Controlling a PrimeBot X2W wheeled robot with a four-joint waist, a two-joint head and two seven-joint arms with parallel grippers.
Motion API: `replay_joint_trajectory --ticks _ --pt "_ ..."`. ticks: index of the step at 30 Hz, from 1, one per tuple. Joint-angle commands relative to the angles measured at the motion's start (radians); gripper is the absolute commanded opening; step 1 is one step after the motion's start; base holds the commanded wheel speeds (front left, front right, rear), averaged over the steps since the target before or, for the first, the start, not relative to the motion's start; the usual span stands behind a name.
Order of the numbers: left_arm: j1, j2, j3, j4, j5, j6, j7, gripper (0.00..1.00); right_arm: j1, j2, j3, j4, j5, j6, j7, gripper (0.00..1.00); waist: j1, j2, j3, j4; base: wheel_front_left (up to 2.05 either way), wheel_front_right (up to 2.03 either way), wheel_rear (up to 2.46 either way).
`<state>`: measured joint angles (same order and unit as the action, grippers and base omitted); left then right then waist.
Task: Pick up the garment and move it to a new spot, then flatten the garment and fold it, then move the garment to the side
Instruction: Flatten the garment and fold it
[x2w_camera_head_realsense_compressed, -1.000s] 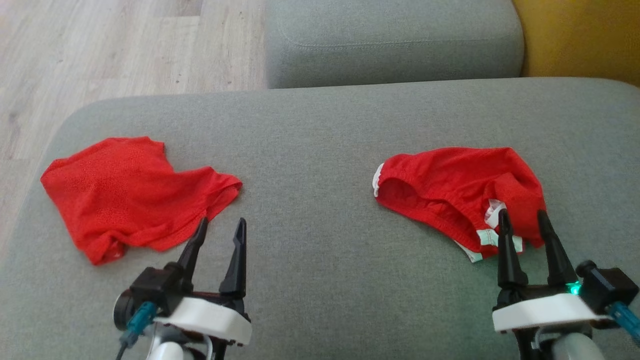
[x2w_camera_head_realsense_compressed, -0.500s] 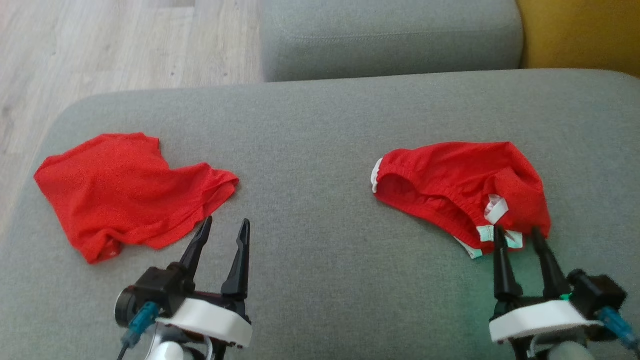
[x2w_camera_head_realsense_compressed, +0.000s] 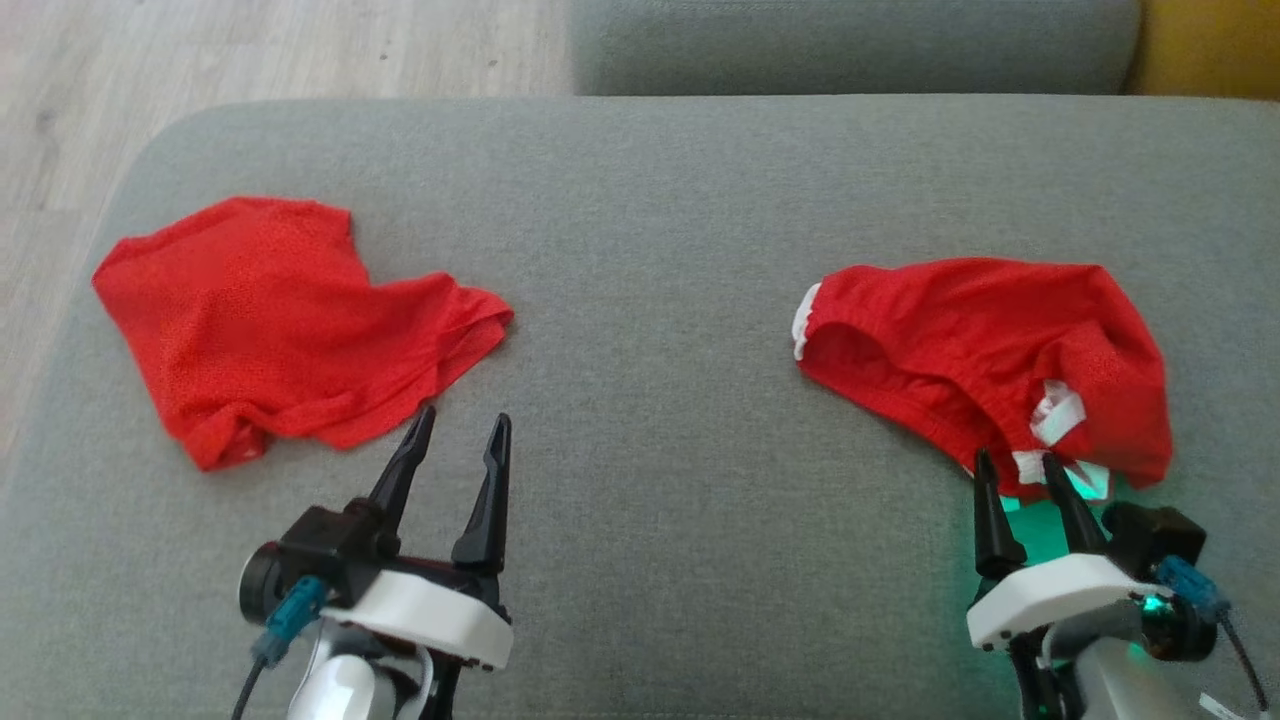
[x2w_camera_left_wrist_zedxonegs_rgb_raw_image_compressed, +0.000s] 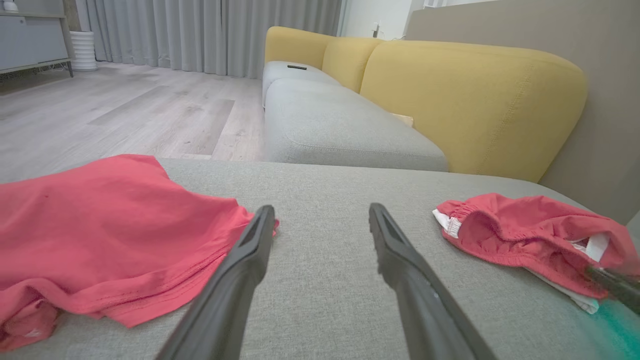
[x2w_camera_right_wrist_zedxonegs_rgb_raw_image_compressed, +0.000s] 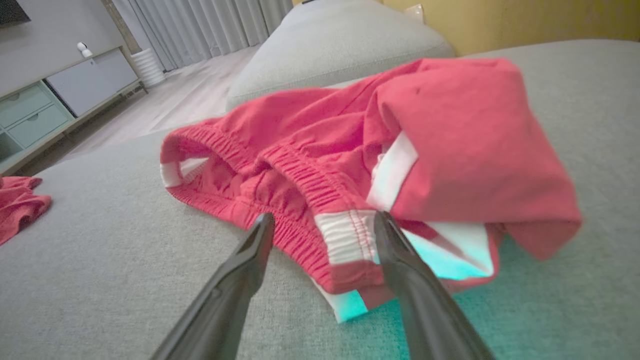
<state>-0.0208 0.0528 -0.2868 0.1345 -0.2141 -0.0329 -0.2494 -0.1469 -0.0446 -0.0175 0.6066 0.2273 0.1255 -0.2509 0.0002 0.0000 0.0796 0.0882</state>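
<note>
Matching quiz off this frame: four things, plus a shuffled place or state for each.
Things:
1. left gripper
2. right gripper
3. plain red garment
4. red shorts

Places or states:
A. crumpled, white trim showing, on the right
B. open, tips at the shorts' edge
C. open over bare cushion
D. near the cushion's left edge

Pairs: 1-C, 2-B, 3-D, 4-A

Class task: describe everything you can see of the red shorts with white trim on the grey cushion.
The red shorts lie crumpled on the right side of the grey cushion. The cloth looks thin and soft, with a gathered elastic waistband gaping open and white side panels. One part is folded over the rest. The open right gripper straddles the near white panel; whether it touches is unclear.
</note>
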Motion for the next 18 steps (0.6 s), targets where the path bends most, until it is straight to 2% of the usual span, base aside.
replay_joint_trajectory --ticks 1,3,4,5,6,11,17,18 --pt "-0.049 -0.002 0.023 -0.028 -0.001 -0.002 -0.012 1.0 -0.045 -0.006 0.012 0.008 -0.003 0.005 -0.011 1.0 -0.0002 0.0 0.008 0.01 0.0 0.0 0.0" --pt "-0.052 -0.002 0.02 -0.027 -0.001 -0.001 -0.012 1.0 -0.06 -0.006 0.005 0.045 0.001 0.005 -0.011 1.0 -0.0002 0.0 0.009 0.014 0.0 0.0 0.0" --pt "-0.052 -0.002 0.018 -0.026 -0.001 0.0 -0.012 1.0 -0.067 -0.006 0.004 0.06 0.004 0.005 -0.011 0.78 -0.0002 0.0 0.009 0.016 0.0 0.0 0.0" --pt "-0.052 -0.002 0.017 -0.025 -0.002 0.0 -0.012 1.0 -0.074 -0.006 0.007 0.071 0.005 0.005 -0.011 0.31 -0.0002 0.0 0.009 0.017 0.0 0.0 0.0" --pt "-0.052 -0.002 0.016 -0.025 -0.003 0.002 -0.012 1.0 -0.08 -0.006 0.016 0.074 0.004 0.005 -0.011 0.0 -0.0002 0.0 0.008 0.017 0.0 0.0 0.0" --pt "-0.049 -0.003 0.007 -0.022 -0.008 0.007 -0.012 1.0 -0.097 -0.006 0.088 0.038 0.04 0.005 -0.011 0.0 -0.0002 0.0 0.0 0.015 0.0 0.0 0.0" --pt "-0.051 -0.003 0.003 -0.025 -0.015 0.012 -0.012 1.0 -0.106 -0.006 0.256 -0.083 0.097 0.005 -0.011 0.0 -0.0002 0.0 -0.02 0.019 0.0 0.0 0.0" --pt "-0.051 -0.003 0.003 -0.025 -0.015 0.012 -0.012 1.0 -0.106 -0.006 0.256 -0.083 0.097 0.005 -0.011 0.0 -0.0002 0.0 -0.02 0.019 0.0 0.0 0.0"
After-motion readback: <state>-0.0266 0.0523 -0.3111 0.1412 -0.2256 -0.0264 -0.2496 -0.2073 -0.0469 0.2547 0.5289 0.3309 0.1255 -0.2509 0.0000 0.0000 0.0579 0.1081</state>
